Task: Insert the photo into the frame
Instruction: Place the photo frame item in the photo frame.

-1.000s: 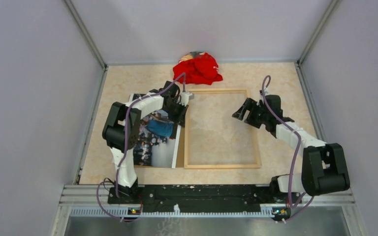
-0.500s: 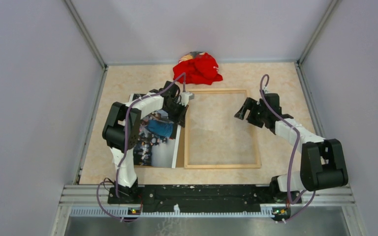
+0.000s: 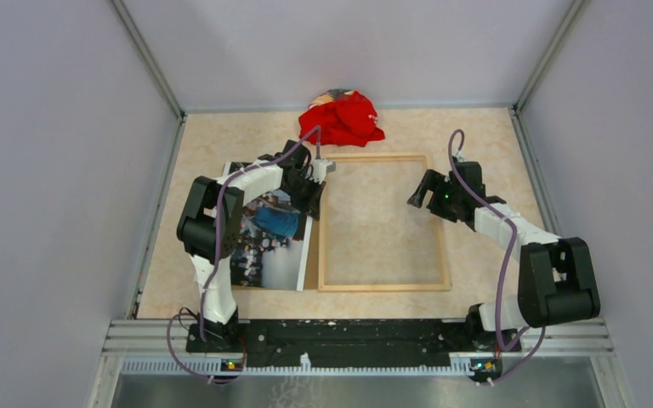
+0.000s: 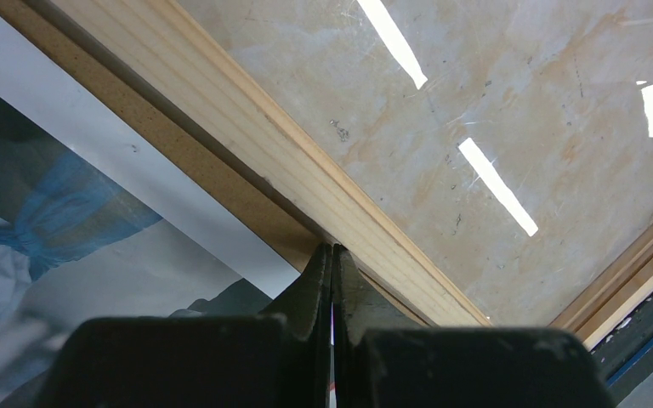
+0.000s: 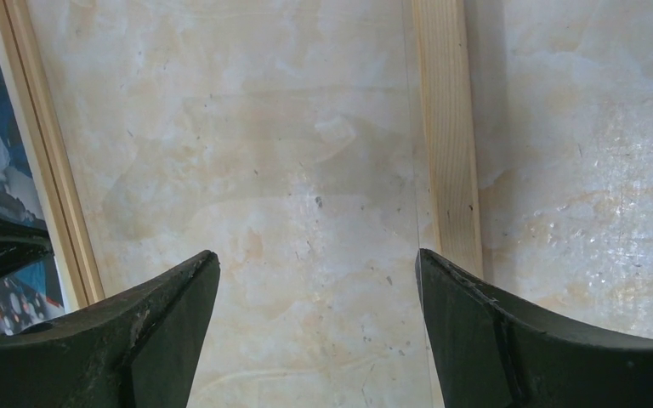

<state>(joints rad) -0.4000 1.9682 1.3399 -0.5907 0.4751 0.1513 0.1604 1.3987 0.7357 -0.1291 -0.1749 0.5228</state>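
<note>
Near the left edge of the table (image 3: 476, 136), photo (image 3: 272, 246): lies flat and face up, its right side just beside the left rail of the frame (image 3: 320, 246), not yet inside it.
Frame: flat around the table's middle, its opening bare, so it looks ready to take the print.
Brown board (image 4: 221, 183): a strip shows between the print's white border and the rail.
Left gripper (image 4: 332, 255): fingers pressed together, tips down at that strip by the middle of the photo's right side, likely to catch the edge. I cannot tell whether anything thin is pinched.
Right gripper (image 5: 316, 263): spread wide, hovering over the frame's right rail near its far end, probably to steady the frame.
Red cloth (image 3: 344, 117): bunched at the far edge.
</note>
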